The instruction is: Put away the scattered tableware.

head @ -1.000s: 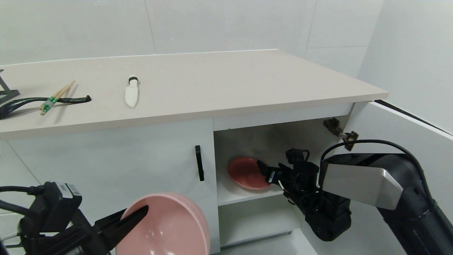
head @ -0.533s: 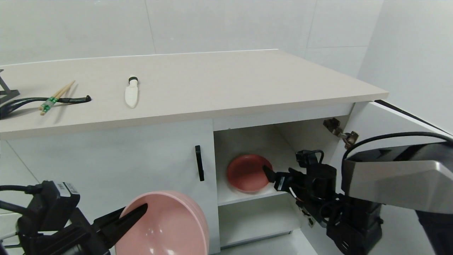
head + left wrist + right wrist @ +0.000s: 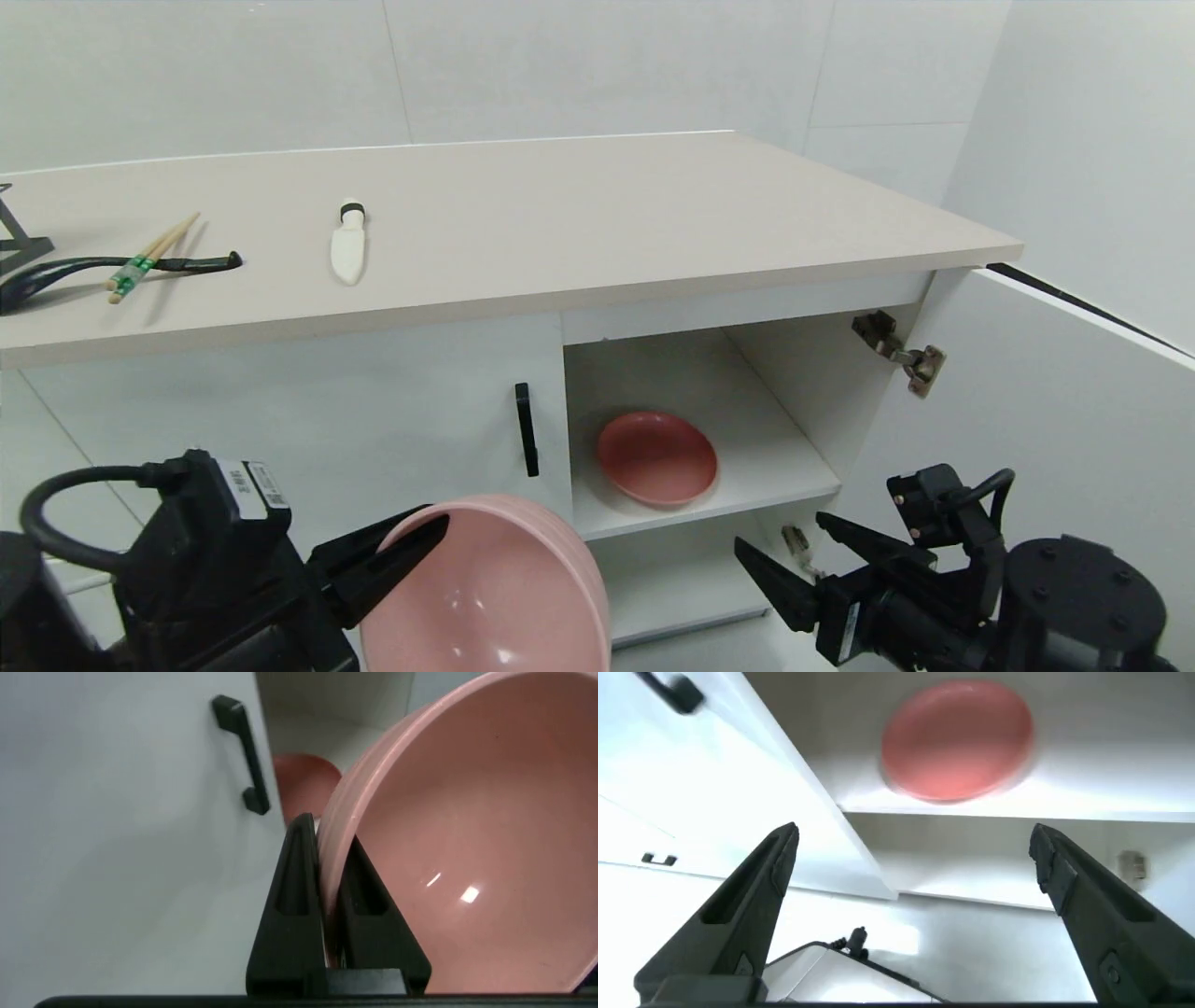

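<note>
The left pincer [image 3: 420,543] is clenched on the rim of a pink bowl [image 3: 495,597]. One finger [image 3: 299,887] is outside the bowl and the other is inside it, as the left wrist view shows. The bowl is tipped on its side, low down in front of the shut cupboard door [image 3: 327,411]. That door has a black handle [image 3: 527,429].

The right pincer [image 3: 780,529] is released, with its two fingers spread wide and nothing between them. It hangs low in front of the open side of the cupboard and points in toward it. Well apart from it, a red plate [image 3: 656,455] lies flat on the shelf [image 3: 784,462] inside. The right wrist view shows the plate [image 3: 957,739] past the gap between the fingers. The other cupboard door [image 3: 1027,392] is swung open on the right.

Up on the bench [image 3: 607,205], a white knife [image 3: 347,245] lies near the front edge. Farther left, a pair of chopsticks [image 3: 149,247] lies across a black spoon [image 3: 187,264]. A black stand [image 3: 19,238] is at the left edge of the bench
</note>
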You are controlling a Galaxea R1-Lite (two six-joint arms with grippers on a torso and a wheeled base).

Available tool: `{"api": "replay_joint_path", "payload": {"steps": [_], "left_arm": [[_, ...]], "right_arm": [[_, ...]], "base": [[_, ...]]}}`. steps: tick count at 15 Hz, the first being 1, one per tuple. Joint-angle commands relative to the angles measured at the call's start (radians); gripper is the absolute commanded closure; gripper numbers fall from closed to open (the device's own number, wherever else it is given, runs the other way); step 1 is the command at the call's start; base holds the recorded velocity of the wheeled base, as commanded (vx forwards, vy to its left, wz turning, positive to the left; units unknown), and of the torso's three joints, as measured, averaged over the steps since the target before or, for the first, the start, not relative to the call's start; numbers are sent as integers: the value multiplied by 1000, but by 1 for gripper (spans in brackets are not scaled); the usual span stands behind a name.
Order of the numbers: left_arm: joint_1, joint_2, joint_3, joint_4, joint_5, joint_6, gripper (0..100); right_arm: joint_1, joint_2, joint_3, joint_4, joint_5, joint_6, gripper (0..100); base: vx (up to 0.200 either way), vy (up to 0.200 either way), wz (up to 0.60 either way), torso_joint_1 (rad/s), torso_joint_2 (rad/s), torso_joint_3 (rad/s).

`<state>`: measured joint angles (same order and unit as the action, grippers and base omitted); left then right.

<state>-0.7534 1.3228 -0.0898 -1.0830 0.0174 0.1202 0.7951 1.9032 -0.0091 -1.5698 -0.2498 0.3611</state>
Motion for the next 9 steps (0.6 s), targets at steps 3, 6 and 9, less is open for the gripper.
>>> {"api": "replay_joint_path", "payload": {"steps": [3,6,9], "left_arm": [[-55,142,-48,-12,4,9,100],[-57,230,-76,-83,6,76,100],[-76,365,-74,-256,12,150,100]], "right_arm": [[7,-41,9,-1,-2,-1,0],[4,-69,9,-1,-6,-1,0],[-4,-113,9,-1,-8,-2,0]], "base": [[0,0,0,0,0,0],[0,0,0,0,0,0],[0,0,0,0,0,0]]}}
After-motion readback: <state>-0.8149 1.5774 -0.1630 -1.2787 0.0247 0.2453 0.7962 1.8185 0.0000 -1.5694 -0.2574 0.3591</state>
